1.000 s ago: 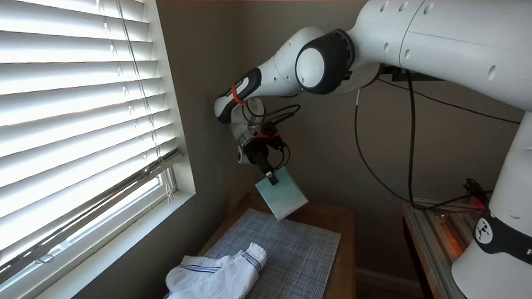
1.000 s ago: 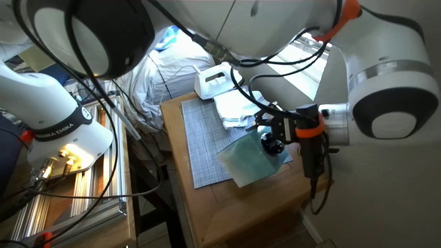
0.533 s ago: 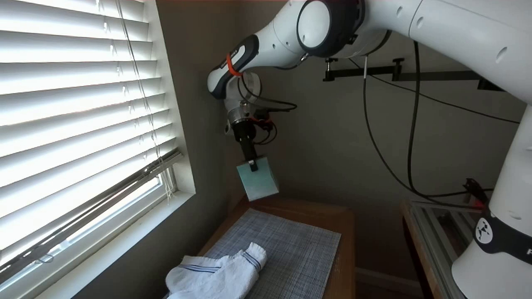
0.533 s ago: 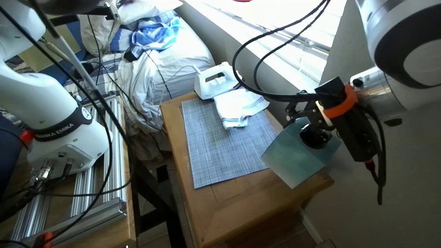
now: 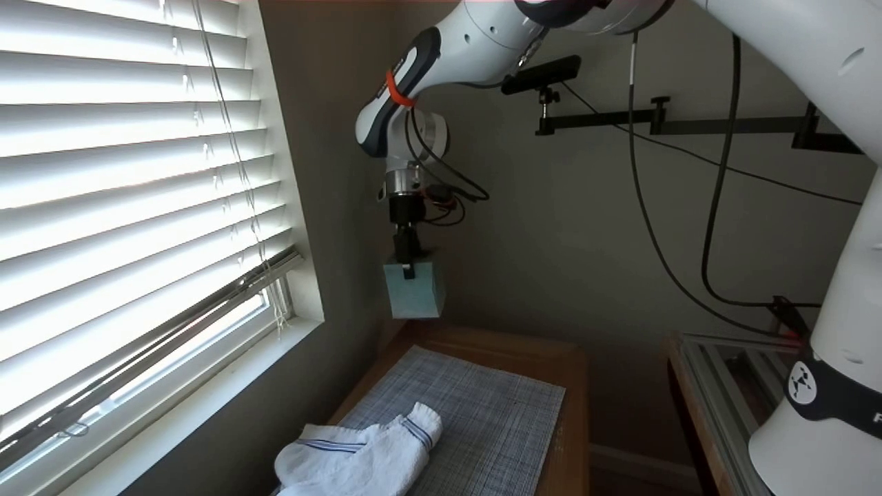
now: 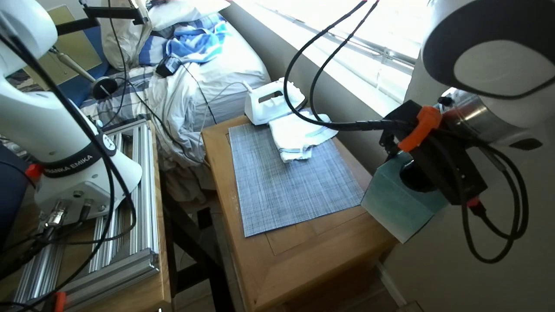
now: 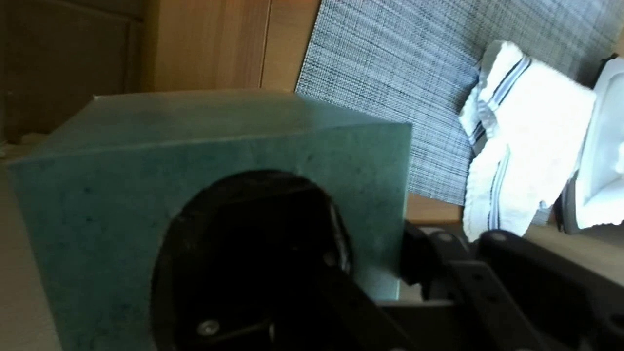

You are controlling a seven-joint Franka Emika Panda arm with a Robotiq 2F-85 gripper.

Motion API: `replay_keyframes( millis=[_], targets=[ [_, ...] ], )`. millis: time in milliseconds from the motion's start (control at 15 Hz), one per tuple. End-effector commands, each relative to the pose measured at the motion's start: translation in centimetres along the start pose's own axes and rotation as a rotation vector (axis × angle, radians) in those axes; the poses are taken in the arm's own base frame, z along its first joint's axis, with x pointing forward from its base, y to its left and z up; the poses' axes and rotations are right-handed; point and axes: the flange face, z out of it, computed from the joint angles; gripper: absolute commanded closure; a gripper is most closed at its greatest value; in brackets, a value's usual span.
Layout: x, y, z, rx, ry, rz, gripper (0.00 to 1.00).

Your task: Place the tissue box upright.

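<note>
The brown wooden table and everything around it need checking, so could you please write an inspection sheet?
Surface: brown wooden table, bearing a grey woven rectangular placemat.
Job's things: pale teal-green cardboard tissue box, roughly upright, held clear of the table.
Clutter: white striped cloth towel partly on the placemat; white plastic handled appliance beside it.
Gripper: black gripper, clamped on the box's top edge.
Cables: black cables looping beside the gripper.
Surroundings: white slatted blinds; bed with white bedding.

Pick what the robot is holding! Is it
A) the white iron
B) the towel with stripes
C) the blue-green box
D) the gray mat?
C, because in an exterior view the gripper is clamped on one side of the blue-green box, while the iron, the towel and the mat are all out of its grasp.
</note>
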Motion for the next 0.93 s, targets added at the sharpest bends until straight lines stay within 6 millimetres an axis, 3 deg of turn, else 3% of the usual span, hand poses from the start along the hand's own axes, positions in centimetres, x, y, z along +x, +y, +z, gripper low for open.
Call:
replay_keyframes(
  millis=[0, 533, 867],
  targets=[
    [-3.0, -1.8, -0.5, -0.041, 0.087, 0.040, 1.00],
    [-10.7, -6.4, 0.4, -0.010, 0.127, 0.153, 1.00],
    [-15.3, -9.7, 3.8, 0.023, 0.111, 0.186, 1.00]
  ],
)
